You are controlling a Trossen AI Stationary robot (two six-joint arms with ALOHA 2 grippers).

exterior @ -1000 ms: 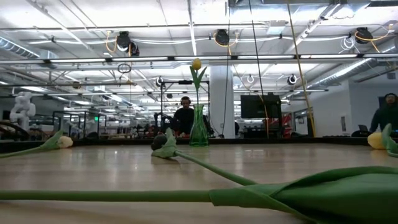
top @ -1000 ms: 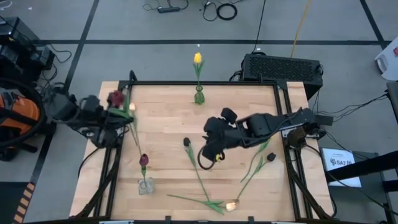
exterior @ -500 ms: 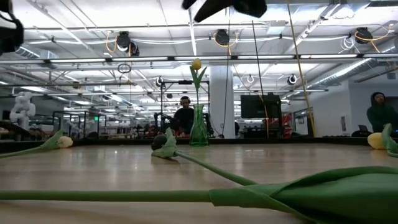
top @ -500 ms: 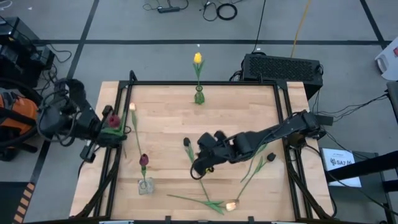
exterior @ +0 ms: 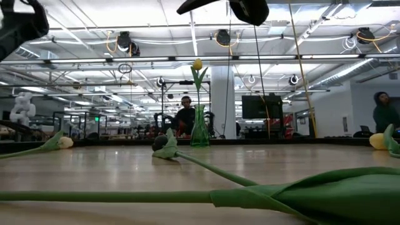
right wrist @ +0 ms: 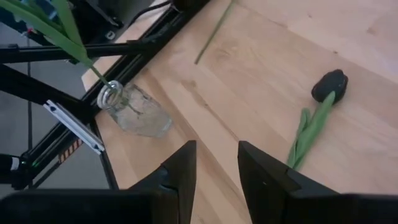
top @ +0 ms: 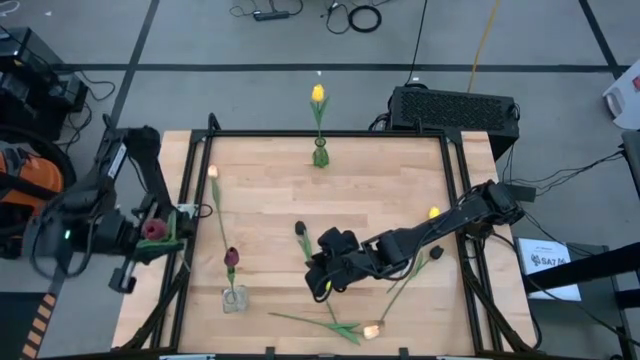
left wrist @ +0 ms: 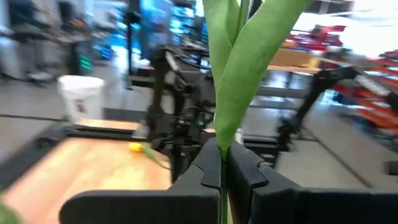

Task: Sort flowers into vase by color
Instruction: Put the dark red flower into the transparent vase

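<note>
My left gripper [left wrist: 222,171] hangs beyond the table's left edge, shut on a dark red tulip [top: 155,229]. My right gripper [right wrist: 214,171] is open, above the table's middle near part [top: 322,280], beside a near-black tulip [top: 299,228] lying flat on the wood. A clear vase [top: 234,298] near the left near corner holds a dark red tulip [top: 231,258] by its stem. A green vase [top: 320,155] at the far edge holds a yellow tulip [top: 318,95]. Other tulips lie flat: near-black [top: 437,253], yellow [top: 433,212], and two pale-headed ones [top: 375,328], [top: 212,171]. My left gripper pinches the dark red tulip's green stem [left wrist: 222,186] between its two fingers, just below the leaf [left wrist: 239,74], with the fingers lying across the stem. The flower is lifted clear and extends past the fingertips, its head showing in the high view.
A black frame rail [top: 185,250] runs along the table's left edge, close to my left arm. A dark box [top: 452,107] stands past the far right corner. Bare wood [top: 380,180] lies between the green vase and my right arm. People stand in the room behind.
My left gripper has carried the dark red tulip from over the table's left edge outward to the left and toward the near side. My right gripper has moved toward the near and left side, along the near-black tulip's stem, toward the clear vase.
</note>
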